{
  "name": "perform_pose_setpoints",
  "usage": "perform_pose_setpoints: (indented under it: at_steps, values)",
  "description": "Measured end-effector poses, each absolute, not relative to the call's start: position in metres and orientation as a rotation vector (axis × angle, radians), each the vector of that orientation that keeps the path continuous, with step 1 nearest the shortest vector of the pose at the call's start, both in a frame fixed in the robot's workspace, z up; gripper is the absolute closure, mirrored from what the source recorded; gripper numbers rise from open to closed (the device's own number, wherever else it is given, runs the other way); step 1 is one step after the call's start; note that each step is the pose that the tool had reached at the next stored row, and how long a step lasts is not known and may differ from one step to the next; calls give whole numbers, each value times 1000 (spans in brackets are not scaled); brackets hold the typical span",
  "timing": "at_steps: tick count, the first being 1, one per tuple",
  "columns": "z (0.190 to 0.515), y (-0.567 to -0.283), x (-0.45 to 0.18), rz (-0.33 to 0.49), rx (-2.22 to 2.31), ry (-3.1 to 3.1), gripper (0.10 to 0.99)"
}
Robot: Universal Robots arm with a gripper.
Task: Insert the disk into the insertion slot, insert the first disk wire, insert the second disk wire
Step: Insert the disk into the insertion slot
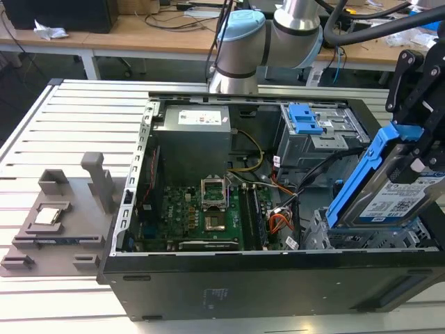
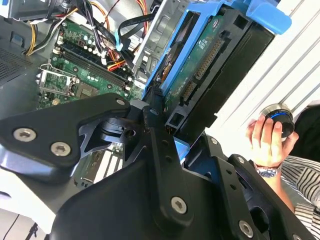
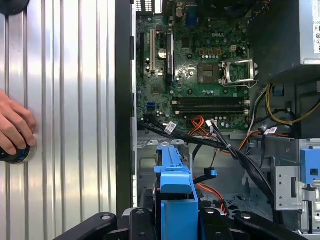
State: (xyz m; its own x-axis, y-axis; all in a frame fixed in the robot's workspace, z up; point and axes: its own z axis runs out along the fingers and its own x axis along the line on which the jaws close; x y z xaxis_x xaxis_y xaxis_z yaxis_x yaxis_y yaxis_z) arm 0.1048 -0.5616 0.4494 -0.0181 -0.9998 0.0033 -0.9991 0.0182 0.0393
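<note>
The silver robot arm with pale blue joint caps (image 1: 243, 49) bends over toward the exterior view's right. Its black metal gripper (image 1: 417, 142) hangs straight down and clamps the blue-framed silver disk (image 1: 389, 205).

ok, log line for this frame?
gripper: shut on disk | disk: tilted, lower end at insertion slot, not seated
</note>
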Motion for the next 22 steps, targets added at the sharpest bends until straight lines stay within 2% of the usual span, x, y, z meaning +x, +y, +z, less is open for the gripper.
perform_pose_setpoints:
  at_steps: [22]
  values:
    - [434, -545, 107, -40, 2182, -2218, 722]
